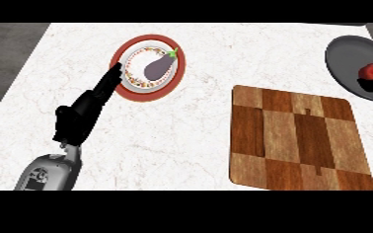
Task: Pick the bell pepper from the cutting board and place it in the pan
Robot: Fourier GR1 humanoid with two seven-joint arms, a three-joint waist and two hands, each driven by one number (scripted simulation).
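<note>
The desk point(218, 44) carries one plate point(180, 66) toward its far left corner, with one eggplant point(157, 68) on it. One cutting board point(299, 138) lies at the near right corner. One pan point(342, 59) sits at the far right edge, holding one red pepper point(368, 71), partly out of view. One robot hand point(80, 113) shows over the left side.

Round plate point(177, 76) seen on upper-left part of countertop point(241, 54): red-brown outer rim, white inner ring edged with speckled multicoloured band. Eggplant point(157, 69) laid on plate's right part, stem end reaching over red-brown rim; purple-grey body, green stem pointed toward upper right. Countertop finished in white marble, crossed by faint pale-brown veins. Dark grey floor point(16, 54) shown beyond countertop's left edge; that edge slanted from top toward lower left.
</note>
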